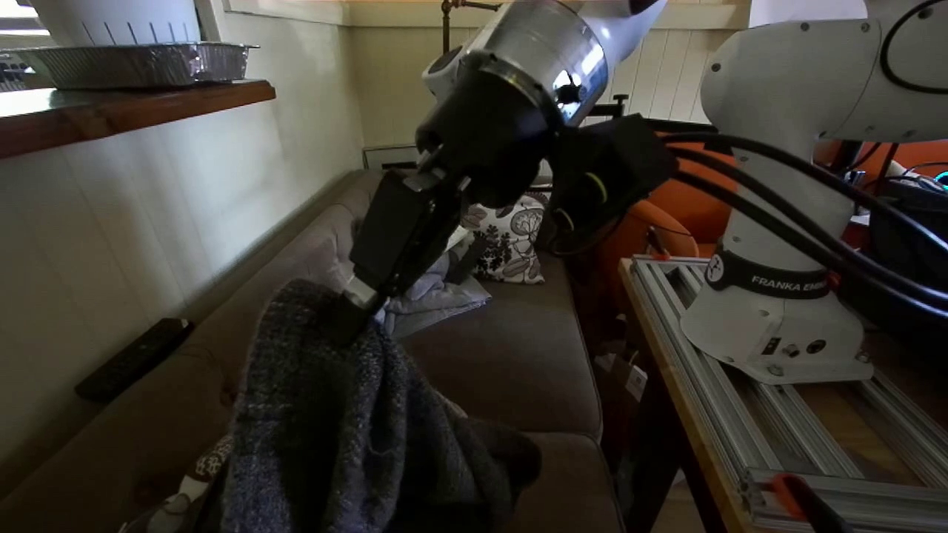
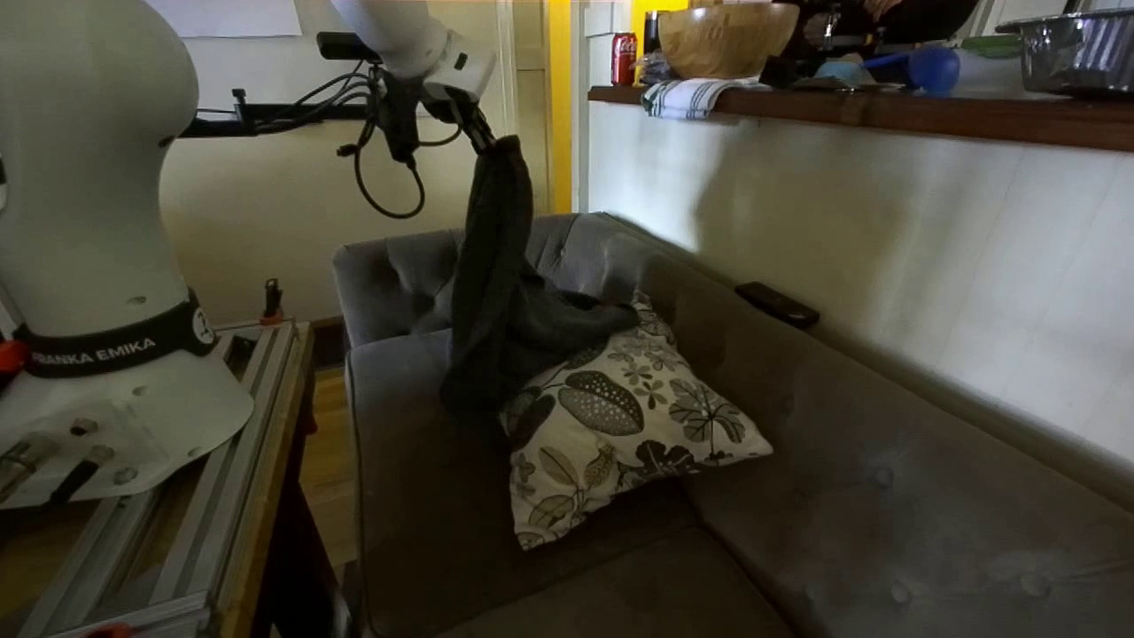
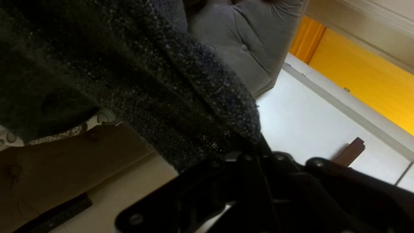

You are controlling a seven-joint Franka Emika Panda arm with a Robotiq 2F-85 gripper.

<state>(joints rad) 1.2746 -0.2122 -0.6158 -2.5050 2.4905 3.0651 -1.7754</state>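
Left of centre in an exterior view, your gripper (image 1: 348, 317) pinches the dark cloth (image 1: 318, 422) by its top fold, a good hold on something probably soft, floppy, light.

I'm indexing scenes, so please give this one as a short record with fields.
gripper: shut on the dark gray cloth
cloth pose: hangs from the gripper, lower folds overlapping the patterned pillow
pillow place: on the sofa, partly covered
black remote: on top of the sofa back, by the wall
ledge: holds a wooden bowl and red can
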